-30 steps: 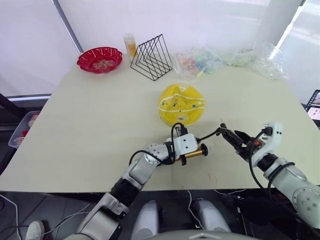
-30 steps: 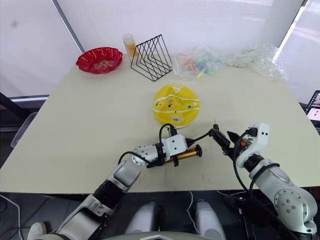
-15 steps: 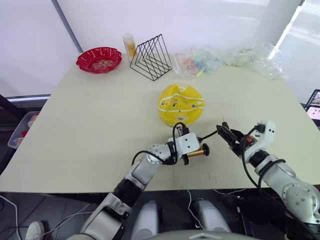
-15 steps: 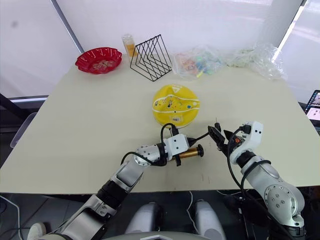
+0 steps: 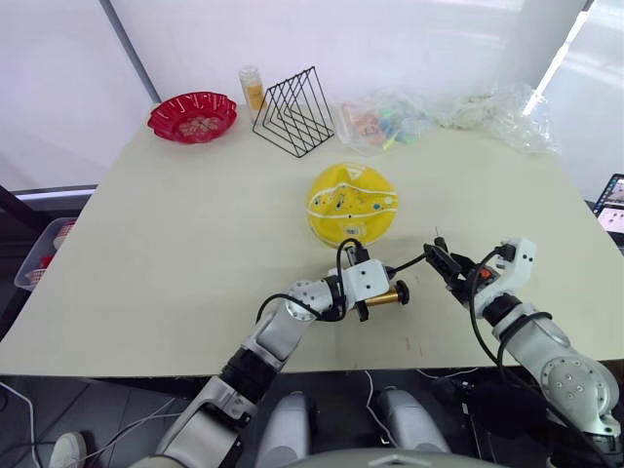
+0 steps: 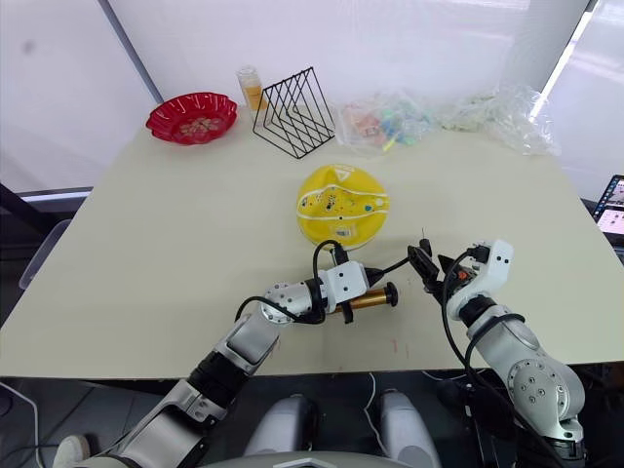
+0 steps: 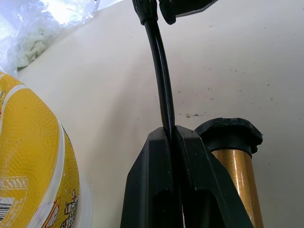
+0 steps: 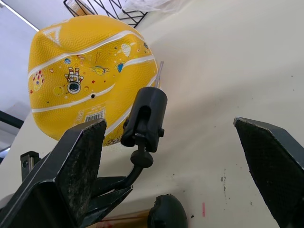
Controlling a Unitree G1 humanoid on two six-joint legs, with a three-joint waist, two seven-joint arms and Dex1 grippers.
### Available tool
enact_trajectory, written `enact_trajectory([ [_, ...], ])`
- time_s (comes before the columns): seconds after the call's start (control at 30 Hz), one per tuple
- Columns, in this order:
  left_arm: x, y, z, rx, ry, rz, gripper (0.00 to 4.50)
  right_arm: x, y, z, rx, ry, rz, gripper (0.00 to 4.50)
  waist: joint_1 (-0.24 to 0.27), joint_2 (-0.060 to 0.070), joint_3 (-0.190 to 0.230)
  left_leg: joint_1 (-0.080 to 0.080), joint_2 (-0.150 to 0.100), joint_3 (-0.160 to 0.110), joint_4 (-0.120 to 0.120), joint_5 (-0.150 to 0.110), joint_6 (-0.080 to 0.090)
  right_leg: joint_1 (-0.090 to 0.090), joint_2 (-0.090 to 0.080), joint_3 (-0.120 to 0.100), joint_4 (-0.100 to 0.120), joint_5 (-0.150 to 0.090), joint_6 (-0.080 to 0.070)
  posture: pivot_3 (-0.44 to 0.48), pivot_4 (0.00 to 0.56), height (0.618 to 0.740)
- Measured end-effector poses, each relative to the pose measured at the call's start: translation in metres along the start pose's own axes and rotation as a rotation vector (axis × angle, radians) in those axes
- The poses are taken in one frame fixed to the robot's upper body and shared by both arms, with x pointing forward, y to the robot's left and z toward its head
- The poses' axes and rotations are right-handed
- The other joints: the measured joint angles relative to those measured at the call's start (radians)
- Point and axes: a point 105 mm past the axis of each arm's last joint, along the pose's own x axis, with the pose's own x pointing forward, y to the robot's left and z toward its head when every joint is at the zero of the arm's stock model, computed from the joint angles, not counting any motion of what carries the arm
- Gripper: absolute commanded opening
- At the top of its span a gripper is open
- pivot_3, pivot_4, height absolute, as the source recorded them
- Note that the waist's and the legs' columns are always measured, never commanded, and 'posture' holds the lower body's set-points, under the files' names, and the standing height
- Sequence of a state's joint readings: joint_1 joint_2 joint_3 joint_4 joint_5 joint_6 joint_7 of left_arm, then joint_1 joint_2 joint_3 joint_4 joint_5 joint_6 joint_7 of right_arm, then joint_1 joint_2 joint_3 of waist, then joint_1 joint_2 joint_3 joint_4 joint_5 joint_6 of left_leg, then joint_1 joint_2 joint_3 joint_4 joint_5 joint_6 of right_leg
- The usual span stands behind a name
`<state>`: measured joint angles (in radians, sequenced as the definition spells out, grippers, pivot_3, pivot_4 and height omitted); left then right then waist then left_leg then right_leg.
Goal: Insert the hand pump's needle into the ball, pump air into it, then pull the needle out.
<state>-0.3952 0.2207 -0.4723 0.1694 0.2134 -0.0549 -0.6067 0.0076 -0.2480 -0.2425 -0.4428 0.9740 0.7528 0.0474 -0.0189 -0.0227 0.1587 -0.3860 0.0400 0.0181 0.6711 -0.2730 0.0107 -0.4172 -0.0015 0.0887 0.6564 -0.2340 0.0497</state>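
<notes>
i keep the left gripper (image 7: 172, 142) pinched on the hose (image 7: 160, 76), right gripper (image 8: 180, 156) wide open by the needle (image 8: 158, 75), which must meet the valve on the ball (image 5: 352, 203), just beyond the pump (image 5: 382, 296).

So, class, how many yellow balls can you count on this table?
1. The ball sits near the table's middle, just beyond the hand pump and in front of the wire rack. The plastic bags could hide more.

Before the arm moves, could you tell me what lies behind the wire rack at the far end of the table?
Behind the wire rack stands a small bottle with orange contents. The rack's wires cover its lower right side, so its base cannot be seen fully.
</notes>
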Motion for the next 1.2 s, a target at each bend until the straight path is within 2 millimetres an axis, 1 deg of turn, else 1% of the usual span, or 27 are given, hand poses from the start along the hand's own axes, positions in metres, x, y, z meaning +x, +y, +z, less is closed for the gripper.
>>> enact_trajectory([
  [0.03,0.000,0.000,0.000,0.000,0.000,0.000,0.00,0.000,0.000,0.000,0.000,-0.002,0.000,3.79,0.000,0.000,0.000,0.000,0.000,0.000,0.000,0.000,0.000,0.000,0.000,0.000,0.000,0.000,0.000,0.000,0.150,0.735],
  [0.07,0.000,0.000,0.000,0.000,0.000,-0.001,0.00,0.000,-0.001,0.000,-0.001,-0.005,-0.001,3.46,0.000,0.000,0.000,0.000,0.000,0.000,0.000,0.000,0.000,0.000,0.000,0.000,0.000,0.000,0.000,0.000,0.150,0.735],
  [0.1,0.000,0.000,0.000,0.000,0.000,-0.001,0.00,0.000,-0.001,0.001,-0.001,-0.012,-0.002,3.01,0.000,0.000,0.000,0.000,0.000,0.000,0.000,0.000,0.000,0.000,0.000,0.000,0.000,0.000,0.000,0.000,0.150,0.735],
  [0.17,0.000,0.000,0.000,0.001,0.000,-0.003,0.00,0.001,-0.001,0.001,0.004,-0.020,-0.004,1.94,0.000,0.000,0.000,0.000,0.000,0.000,0.000,0.000,0.000,0.000,0.000,0.000,0.000,0.000,0.000,0.000,0.150,0.735],
  [0.2,0.000,0.000,0.000,0.000,0.000,-0.004,0.00,0.001,-0.001,0.001,0.004,-0.024,-0.005,1.51,0.000,0.000,0.000,0.000,0.000,0.000,0.000,0.000,0.000,0.000,0.000,0.000,0.000,0.000,0.000,0.000,0.150,0.735],
  [0.27,0.000,-0.001,0.000,0.000,0.000,-0.006,0.00,0.002,-0.002,0.002,0.002,-0.028,-0.006,0.85,0.000,0.000,0.000,0.000,0.000,0.000,0.000,0.000,0.000,0.000,0.000,0.000,0.000,0.000,0.000,0.000,0.150,0.735],
  [0.3,0.000,-0.001,0.000,0.000,-0.001,-0.008,0.00,0.002,-0.002,0.002,0.000,-0.029,-0.006,0.42,0.000,0.000,0.000,0.000,0.000,0.000,0.000,0.000,0.000,0.000,0.000,0.000,0.000,0.000,0.000,0.000,0.150,0.735],
  [0.33,0.000,-0.001,0.000,0.000,-0.001,-0.008,0.00,0.002,-0.001,0.002,-0.002,-0.032,0.000,0.30,0.000,0.000,0.000,0.000,0.000,0.000,0.000,0.000,0.000,0.000,0.000,0.000,0.000,0.000,0.000,0.000,0.150,0.735],
  [0.67,0.000,-0.001,0.000,-0.006,-0.003,-0.014,0.00,0.002,0.000,0.002,-0.007,-0.035,0.015,0.30,0.000,0.000,0.000,0.000,0.000,0.000,0.000,0.000,0.000,0.000,0.000,0.000,0.000,0.000,0.000,0.000,0.150,0.735],
  [0.7,0.000,-0.002,0.000,-0.016,-0.005,-0.019,0.74,0.002,0.001,0.002,-0.007,-0.035,0.019,0.30,0.000,0.000,0.000,0.000,0.000,0.000,0.000,0.000,0.000,0.000,0.000,0.000,0.000,0.000,0.000,0.000,0.150,0.735],
  [0.73,0.000,-0.002,0.000,-0.033,-0.008,-0.023,0.97,0.002,0.001,0.002,-0.008,-0.035,0.027,0.30,-0.001,0.000,0.000,0.000,0.000,0.000,0.000,0.000,0.000,0.000,0.000,0.000,0.000,0.000,0.000,0.000,0.150,0.735],
  [0.8,-0.001,-0.003,0.000,-0.069,-0.012,-0.034,1.82,0.002,0.003,0.002,-0.020,-0.031,0.037,0.30,-0.001,0.000,0.000,0.000,0.000,0.000,0.000,0.000,0.000,0.000,0.000,0.000,0.000,0.000,0.000,0.000,0.150,0.735],
  [0.83,-0.001,-0.002,0.000,-0.076,-0.014,-0.035,2.02,0.002,0.003,0.002,-0.024,-0.030,0.041,0.30,-0.001,0.000,0.000,0.000,0.000,0.000,0.000,0.000,0.000,0.000,0.000,0.000,0.000,0.000,0.000,0.000,0.150,0.735],
  [0.87,-0.002,-0.001,-0.001,-0.086,-0.013,-0.036,2.65,0.002,0.005,0.003,-0.033,-0.028,0.049,0.30,-0.002,0.000,0.000,0.000,0.000,0.000,0.000,0.000,0.000,0.000,0.000,0.000,0.000,0.000,0.000,0.000,0.150,0.735],
  [0.9,-0.003,0.000,0.000,-0.110,-0.018,-0.039,3.05,0.001,0.006,0.004,-0.056,-0.023,0.058,0.30,-0.002,0.000,0.000,0.000,0.000,0.000,0.000,0.000,0.000,0.000,0.000,0.000,0.000,0.000,0.000,0.000,0.150,0.735],
  [0.93,-0.006,0.002,0.002,-0.129,-0.029,-0.047,3.65,0.000,0.008,0.006,-0.093,-0.017,0.072,0.30,-0.002,0.000,0.000,-0.001,0.000,0.000,0.000,0.000,0.000,-0.001,0.000,0.000,0.000,0.000,0.000,0.000,0.150,0.735],
  [1.0,-0.010,0.008,0.009,-0.147,-0.060,-0.061,4.45,-0.003,0.012,0.009,-0.151,-0.006,0.097,0.30,-0.003,0.000,0.000,-0.001,0.000,0.000,0.000,0.000,0.000,-0.001,0.000,0.000,0.000,0.000,0.000,0.000,0.150,0.735],
  [1.1,-0.020,0.024,0.024,-0.150,-0.111,-0.082,4.45,-0.007,0.012,0.009,-0.246,0.017,0.124,0.30,-0.003,0.000,0.000,-0.001,0.000,0.000,0.000,0.000,0.000,-0.001,0.000,-0.001,0.000,0.000,0.000,0.000,0.150,0.735],
  [1.2,-0.029,0.035,0.032,-0.164,-0.133,-0.085,4.45,-0.010,0.012,0.010,-0.307,0.037,0.153,0.30,-0.002,0.000,0.000,-0.001,0.000,0.000,0.000,0.000,0.000,-0.001,0.000,-0.001,-0.001,0.000,0.000,0.000,0.150,0.735],
])
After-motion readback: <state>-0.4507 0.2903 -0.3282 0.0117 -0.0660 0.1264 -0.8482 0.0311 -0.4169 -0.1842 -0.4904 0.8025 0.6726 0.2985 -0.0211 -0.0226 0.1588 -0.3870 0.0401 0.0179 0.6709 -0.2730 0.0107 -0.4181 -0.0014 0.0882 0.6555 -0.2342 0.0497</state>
